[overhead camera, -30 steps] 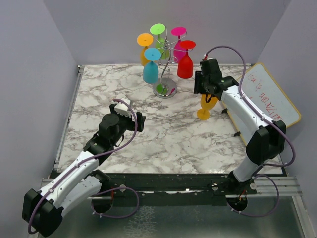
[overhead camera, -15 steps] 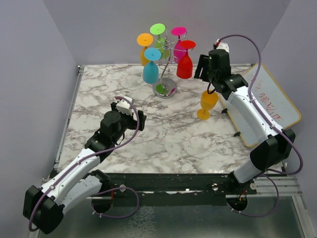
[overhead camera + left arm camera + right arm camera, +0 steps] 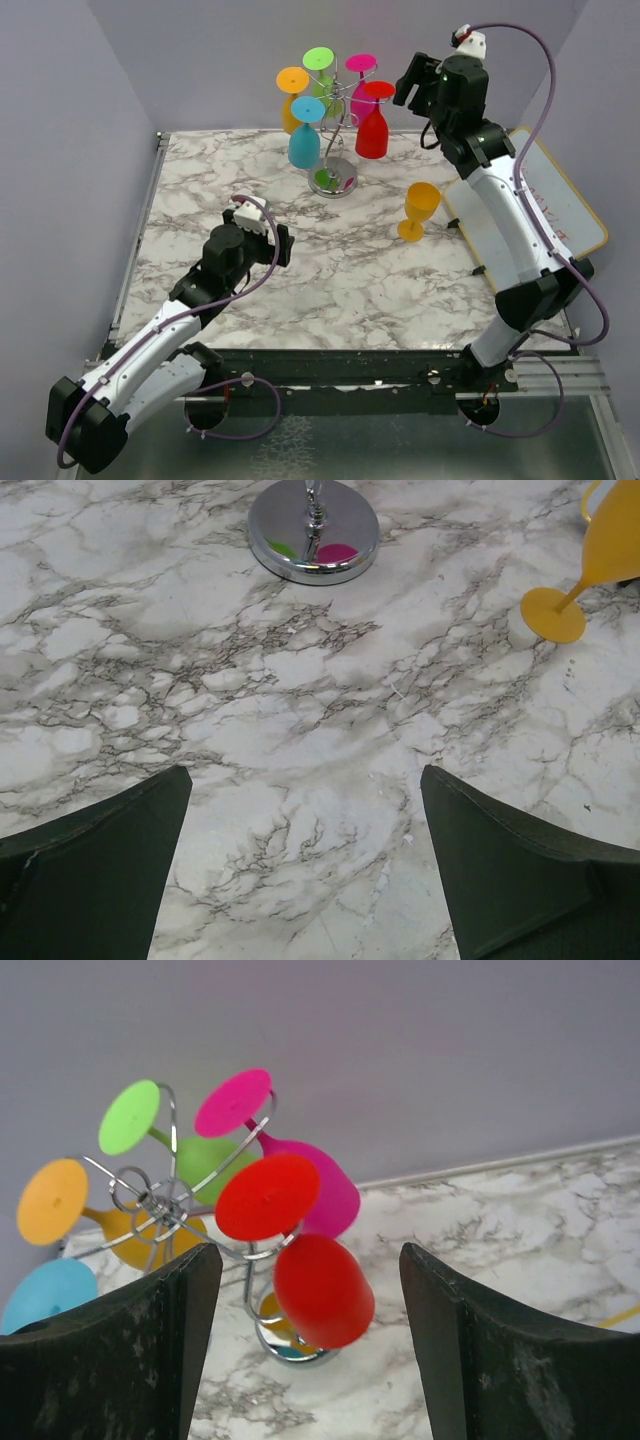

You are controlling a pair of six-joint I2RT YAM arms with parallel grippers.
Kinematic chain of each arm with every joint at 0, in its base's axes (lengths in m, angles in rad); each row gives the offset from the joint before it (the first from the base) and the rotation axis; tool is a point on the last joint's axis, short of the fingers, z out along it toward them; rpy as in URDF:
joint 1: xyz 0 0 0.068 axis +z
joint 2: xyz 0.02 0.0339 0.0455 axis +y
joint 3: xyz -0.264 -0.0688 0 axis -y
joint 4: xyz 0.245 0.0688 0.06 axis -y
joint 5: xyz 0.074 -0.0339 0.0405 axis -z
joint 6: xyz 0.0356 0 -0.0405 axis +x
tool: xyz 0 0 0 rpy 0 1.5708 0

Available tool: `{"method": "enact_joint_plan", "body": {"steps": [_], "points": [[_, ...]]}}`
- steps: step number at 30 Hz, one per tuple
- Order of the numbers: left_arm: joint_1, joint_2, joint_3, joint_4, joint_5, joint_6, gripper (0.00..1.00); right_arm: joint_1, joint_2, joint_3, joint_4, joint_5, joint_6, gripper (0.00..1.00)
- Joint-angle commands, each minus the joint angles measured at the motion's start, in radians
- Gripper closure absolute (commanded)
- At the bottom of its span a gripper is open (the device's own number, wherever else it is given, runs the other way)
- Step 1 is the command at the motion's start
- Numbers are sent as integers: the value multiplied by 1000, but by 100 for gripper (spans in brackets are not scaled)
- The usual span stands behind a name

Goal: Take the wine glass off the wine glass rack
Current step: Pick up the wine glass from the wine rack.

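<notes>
The wine glass rack (image 3: 338,150) stands at the back of the marble table on a shiny round base (image 3: 313,530). Upside down on its arms hang a red wine glass (image 3: 320,1290), a pink one (image 3: 310,1185), a green one (image 3: 205,1155), an orange one (image 3: 52,1200) and a blue one (image 3: 45,1295). A yellow-orange wine glass (image 3: 418,210) stands upright on the table, right of the rack. My right gripper (image 3: 412,85) is open, raised high to the right of the rack, facing the red glass and holding nothing. My left gripper (image 3: 283,245) is open and empty, well above the table.
A whiteboard (image 3: 560,200) with red writing lies along the table's right edge, under the right arm. Grey walls close in the back and both sides. Bare marble (image 3: 330,270) stretches between the left gripper and the standing glass.
My right gripper has let go of the yellow-orange glass, which stays standing on the table. It has opened wider and risen up and back, level with the rack's top. The left arm has barely shifted.
</notes>
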Motion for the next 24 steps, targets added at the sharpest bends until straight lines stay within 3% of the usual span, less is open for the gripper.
{"method": "enact_joint_plan", "body": {"steps": [1,6,10,14,19,24], "points": [[5,-48,-14,-22,-32,-5,1,-21,129,166,-98,-97,56,23],[5,-47,-9,-41,-46,9,1,-46,261,310,-161,-170,157,22],[5,-44,-8,-39,-33,4,1,-122,269,260,-131,-268,285,28],[6,-38,-12,-29,-31,7,1,-158,240,141,8,-437,312,31],[5,-15,2,-39,-48,22,1,-203,267,133,64,-592,379,31],[6,-30,-9,-26,-24,24,1,-213,260,92,104,-609,401,33]]}}
